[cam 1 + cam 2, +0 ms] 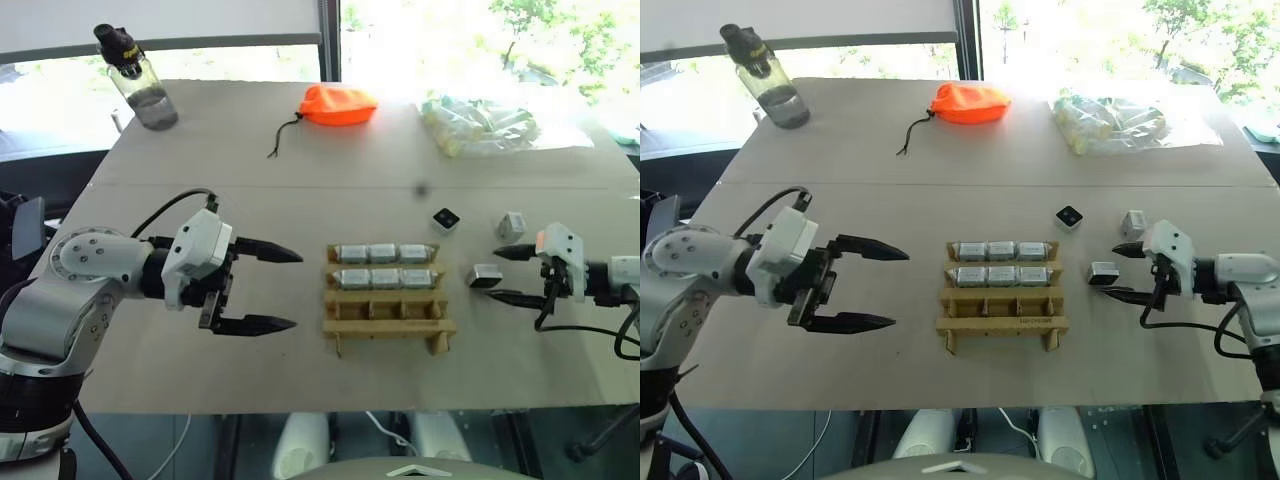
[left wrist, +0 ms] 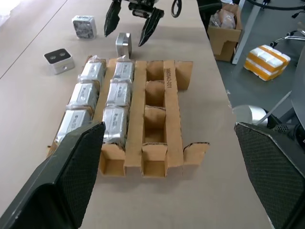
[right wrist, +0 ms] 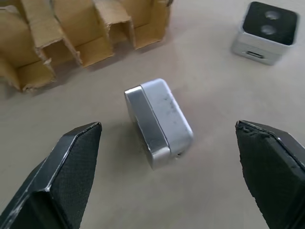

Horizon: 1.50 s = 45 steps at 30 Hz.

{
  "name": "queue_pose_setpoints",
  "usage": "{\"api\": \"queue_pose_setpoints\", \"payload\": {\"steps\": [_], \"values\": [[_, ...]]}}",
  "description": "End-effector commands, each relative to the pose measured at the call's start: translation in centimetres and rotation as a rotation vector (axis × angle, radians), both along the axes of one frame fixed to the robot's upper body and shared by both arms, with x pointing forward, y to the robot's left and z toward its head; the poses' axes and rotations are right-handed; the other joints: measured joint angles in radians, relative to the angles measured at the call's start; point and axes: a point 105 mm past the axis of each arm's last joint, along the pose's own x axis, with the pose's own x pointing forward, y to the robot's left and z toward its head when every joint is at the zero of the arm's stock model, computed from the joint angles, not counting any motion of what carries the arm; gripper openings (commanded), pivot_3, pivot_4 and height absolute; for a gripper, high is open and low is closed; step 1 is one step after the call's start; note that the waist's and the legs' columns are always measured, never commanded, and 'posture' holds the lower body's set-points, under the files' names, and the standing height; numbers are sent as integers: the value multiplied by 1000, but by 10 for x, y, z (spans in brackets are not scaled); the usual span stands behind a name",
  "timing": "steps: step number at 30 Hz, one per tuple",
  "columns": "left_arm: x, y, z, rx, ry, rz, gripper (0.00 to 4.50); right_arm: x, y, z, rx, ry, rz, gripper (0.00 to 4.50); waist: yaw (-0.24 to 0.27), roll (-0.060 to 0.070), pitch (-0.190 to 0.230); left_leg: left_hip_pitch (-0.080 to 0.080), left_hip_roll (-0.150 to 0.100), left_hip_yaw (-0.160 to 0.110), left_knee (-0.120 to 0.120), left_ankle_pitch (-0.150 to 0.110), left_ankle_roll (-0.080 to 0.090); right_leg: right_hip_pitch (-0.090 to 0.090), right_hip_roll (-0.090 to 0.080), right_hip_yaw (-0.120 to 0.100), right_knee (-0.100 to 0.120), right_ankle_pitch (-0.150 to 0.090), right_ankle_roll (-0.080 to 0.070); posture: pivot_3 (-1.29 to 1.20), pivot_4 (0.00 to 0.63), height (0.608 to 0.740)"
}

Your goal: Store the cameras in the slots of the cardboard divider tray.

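Heads-up: right gripper point(image 1: 507, 273) jaws wide around loose camera point(image 3: 158, 122) (left gripper point(image 1: 262, 288) wide too), close off-centre and you'll skid it away.

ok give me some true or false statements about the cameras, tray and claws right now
1. Six cameras already sit in the cardboard divider tray. True.
2. The tray's row nearest the robot is full. False: that row's slots are empty; the two far rows hold the cameras.
3. The right claw is shut on a camera. False: it is open, with a loose camera lying on the table between its fingers, not gripped.
4. Three cameras lie loose on the table to the right of the tray. True.
5. The left claw holds a camera. False: it is open and empty, left of the tray.
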Motion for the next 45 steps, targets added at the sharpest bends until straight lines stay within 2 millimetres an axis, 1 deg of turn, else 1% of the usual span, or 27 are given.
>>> {"api": "queue_pose_setpoints", "payload": {"steps": [1, 4, 5, 6, 8, 9, 12, 13, 17, 20, 22, 25, 26, 27, 28, 30, 34, 37, 38, 40, 42, 45], "values": [[-4, 0, 10, 1, -52, -5, 4500, 3, 3, 7, -7, 1, 65, 4453, 0, 0, 0, 0, 0, 0, 0, 0, 0, 0, 0, 0, 0, 0, 0, 0, 150, 740], [-4, 1, 11, -3, -52, 0, 4500, 3, 7, 7, 3, 20, 98, 4453, 0, 0, 0, 0, 0, 0, 0, 0, 0, 0, -1, 0, 0, 0, 0, 0, 150, 740], [-4, 2, 10, -2, -47, 3, 4500, 2, 8, 7, 5, 26, 107, 3945, 0, 0, 0, 0, 0, 0, 0, 0, 0, 0, -1, 0, 0, 0, 0, 0, 150, 740], [-4, 3, 9, -1, -45, 5, 4500, 1, 8, 7, 1, 30, 115, 3732, 0, 0, 0, 0, 0, 0, 0, 0, 0, 0, -1, -1, 0, 0, 0, 0, 150, 740], [-2, 5, 8, 5, -44, 10, 4500, 0, 7, 6, -14, 37, 124, 2881, 0, 0, 0, 0, 0, 0, 0, 0, 0, 0, -1, 0, 0, 0, 0, 0, 150, 740], [-1, 6, 8, 6, -44, 11, 4500, 0, 7, 6, -18, 38, 124, 2251, -1, 0, 0, 0, 0, 0, 0, 0, 0, 0, -1, 0, 0, 0, 0, 0, 150, 740], [0, 6, 8, 7, -46, 11, 4500, 1, 4, 7, -23, 33, 119, 980, -1, 0, 0, 0, 0, 0, 0, 0, 0, 0, -1, 0, 1, 0, 0, 0, 150, 740], [1, 6, 8, 6, -46, 9, 4500, 1, 3, 8, -24, 29, 116, 765, -1, 0, 0, 0, 0, 0, 1, 0, 0, 0, -1, 0, 1, 0, 0, 0, 150, 740], [1, 6, 9, 4, -48, 1, 4500, 3, 4, 20, -8, -5, 109, 776, -1, 0, 0, 0, 0, 0, 1, 0, 0, 0, -1, 0, 1, 0, 0, 0, 150, 740], [2, 6, 9, 4, -48, -1, 4500, 4, 15, 37, 9, -55, 120, 776, -1, 1, 0, 0, 0, 1, 1, 0, 0, 0, -1, 0, 1, 0, 0, 0, 150, 740], [3, 7, 9, 5, -48, -2, 4500, 0, 31, 49, 25, -76, 154, 776, -2, 1, 1, 0, 0, 0, 1, 0, 0, 0, -1, 0, 1, 0, 0, 0, 150, 740], [4, 7, 9, 5, -47, -4, 4500, -4, 65, 68, 53, -130, 187, 776, -4, 1, 1, 1, 1, 0, 1, 0, -1, 0, -1, 0, 2, 0, 0, 0, 150, 740], [5, 6, 9, 5, -47, -6, 4500, -3, 80, 73, 51, -136, 183, 776, -4, 1, 1, 1, 1, 0, 1, 0, -1, 0, 0, 0, 2, 0, 0, 0, 150, 740], [6, 6, 9, 5, -47, -8, 4500, -6, 97, 78, 40, -140, 203, 776, -4, 1, 1, 1, 1, 0, 1, 0, -1, 0, 0, 0, 2, 0, 0, 0, 150, 740], [6, 6, 9, 5, -48, -10, 4500, -10, 111, 79, 18, -140, 226, 776, -5, 1, 1, 1, 1, 1, 1, 0, -1, 0, 0, 0, 2, 0, 0, 0, 150, 740], [7, 5, 10, 4, -49, -14, 4500, -19, 132, 69, -69, -98, 254, 776, -2, 1, 1, 0, 1, 0, 1, 1, -1, 0, 0, -1, 2, 0, 0, 0, 150, 740], [8, 4, 9, 4, -49, -21, 4500, -32, 173, 70, -35, -109, 324, 776, 2, 1, 0, -2, 0, -3, 1, 0, -1, -1, -1, -3, 1, 0, 0, 0, 150, 740], [8, 3, 9, 2, -49, -22, 4500, -34, 194, 67, -28, -110, 327, 776, 0, 1, 0, -4, -1, -2, 1, 0, -1, -1, -2, -3, 1, 0, 0, 0, 150, 740], [8, 3, 8, 2, -49, -23, 4500, -35, 199, 65, -25, -106, 332, 776, 0, 1, 0, -4, -1, -2, 1, 0, -1, -2, -2, -3, 1, 0, 0, 0, 150, 740], [6, 3, 8, 0, -45, -22, 4500, -45, 207, 59, -20, -63, 381, 776, 1, 0, 0, -4, -1, -3, 1, 0, -1, -2, -2, -4, 1, 0, 0, 0, 150, 740], [5, 3, 8, 3, -44, -19, 4500, -52, 206, 50, -52, -14, 398, 776, 1, 0, 0, -4, -1, -3, 1, 0, -1, -1, -2, -4, 1, 0, 0, 0, 150, 740], [4, 5, 7, 7, -42, -12, 4500, -55, 202, 41, -91, 15, 394, 776, 0, 0, 0, -3, -1, -4, 1, 0, -1, -2, -2, -4, 1, 0, 0, 0, 150, 740]]}}
